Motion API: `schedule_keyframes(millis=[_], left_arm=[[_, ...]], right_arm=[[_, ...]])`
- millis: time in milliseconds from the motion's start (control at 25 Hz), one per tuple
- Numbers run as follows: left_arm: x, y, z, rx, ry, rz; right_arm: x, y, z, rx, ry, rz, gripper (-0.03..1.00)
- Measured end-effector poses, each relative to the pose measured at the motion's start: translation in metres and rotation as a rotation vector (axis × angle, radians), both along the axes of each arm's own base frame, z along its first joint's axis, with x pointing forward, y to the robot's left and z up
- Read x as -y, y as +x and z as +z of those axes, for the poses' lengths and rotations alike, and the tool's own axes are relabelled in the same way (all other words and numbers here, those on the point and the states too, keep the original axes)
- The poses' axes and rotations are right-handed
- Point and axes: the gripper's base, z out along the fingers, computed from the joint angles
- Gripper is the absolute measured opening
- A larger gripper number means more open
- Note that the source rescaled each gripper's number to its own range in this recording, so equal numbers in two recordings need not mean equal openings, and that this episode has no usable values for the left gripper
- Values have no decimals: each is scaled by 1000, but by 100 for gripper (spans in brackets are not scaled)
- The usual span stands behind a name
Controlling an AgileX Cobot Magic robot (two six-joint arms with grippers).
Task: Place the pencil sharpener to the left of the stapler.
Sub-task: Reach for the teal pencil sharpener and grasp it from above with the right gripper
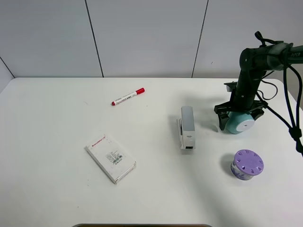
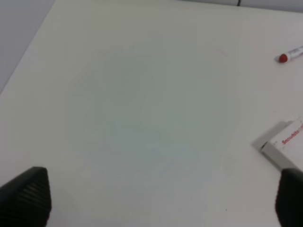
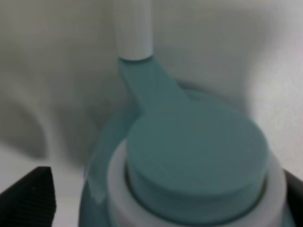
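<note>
Stapler [image 1: 187, 126] between pencil sharpener [image 1: 239, 124] and marker [image 1: 128, 97], box [image 1: 110, 158].

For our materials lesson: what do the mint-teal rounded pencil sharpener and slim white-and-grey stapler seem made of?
Mint-teal rounded pencil sharpener: probably moulded plastic, smooth with soft sheen and even colour. Slim white-and-grey stapler: casing looks like matte plastic; metal parts cannot be made out.

Bright, even light floods the white bench [image 1: 57, 198]; shadows lie soft and short. Right wrist view sits too close, the pencil sharpener [image 3: 189, 156] all blur. Left wrist view looks slightly hazy.
</note>
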Motion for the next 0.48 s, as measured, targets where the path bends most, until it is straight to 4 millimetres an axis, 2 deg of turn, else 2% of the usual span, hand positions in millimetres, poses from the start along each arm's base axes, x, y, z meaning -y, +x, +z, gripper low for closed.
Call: schedule_keyframes(millis=[120,240,280,480], left_arm=[[0,0,0,0,0,0],[0,0,0,0,0,0],[0,0,0,0,0,0],[0,0,0,0,0,0]], right_arm=[[1,0,0,0,-9,6,28],[2,0,0,2,-18,12,5],[2,1,0,3,-20,14,1],[2,1,0,2,-20,14,0]])
